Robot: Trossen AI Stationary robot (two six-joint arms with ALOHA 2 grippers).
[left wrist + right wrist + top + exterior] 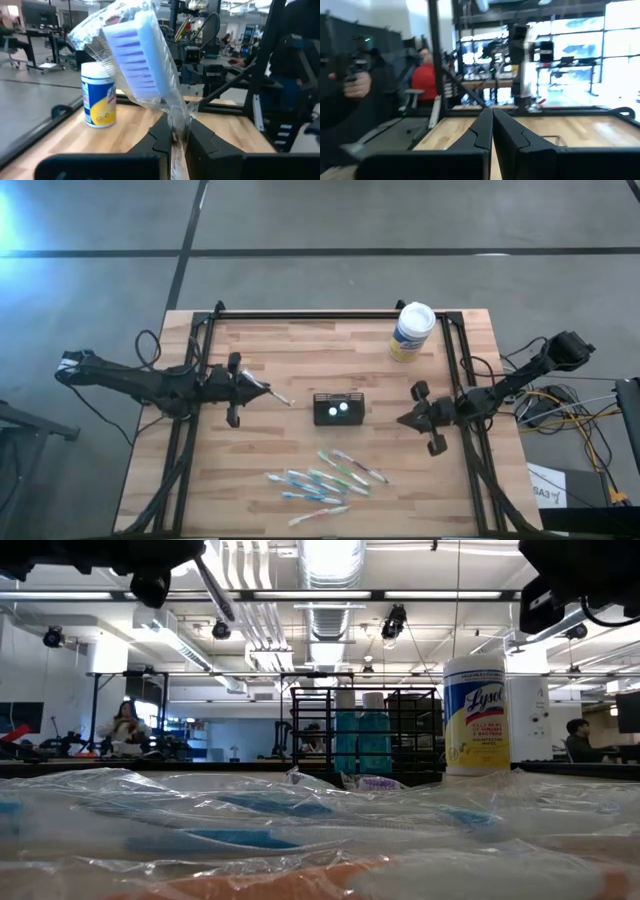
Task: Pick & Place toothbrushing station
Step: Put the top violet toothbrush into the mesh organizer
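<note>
The toothbrushing station (339,409), a small black box with two pale spots on its top, stands at the table's middle. My left gripper (267,391) is left of it, above the table, shut on a plastic-wrapped toothbrush (281,396) whose pale blue head (140,55) points up and back toward my wrist. My right gripper (404,420) is right of the station, shut and empty; its fingers (492,125) lie together. Several wrapped toothbrushes (325,478) lie flat on the table near its front edge. My left gripper pinches the wrapped toothbrush between its two fingers on the wrapped stem just below the head (178,131). The fingers lie about level and point toward the table's right. The brush sticks out forward past the fingertips, its head tilted upward, lifted clear of the table.
A white-lidded, yellow-labelled wipes canister (412,332) stands at the back right and also shows in the low view (474,715). The wrapped toothbrushes fill the foreground of the low view (300,830). A black frame (330,314) runs along the table's edges. People sit in the room beyond.
</note>
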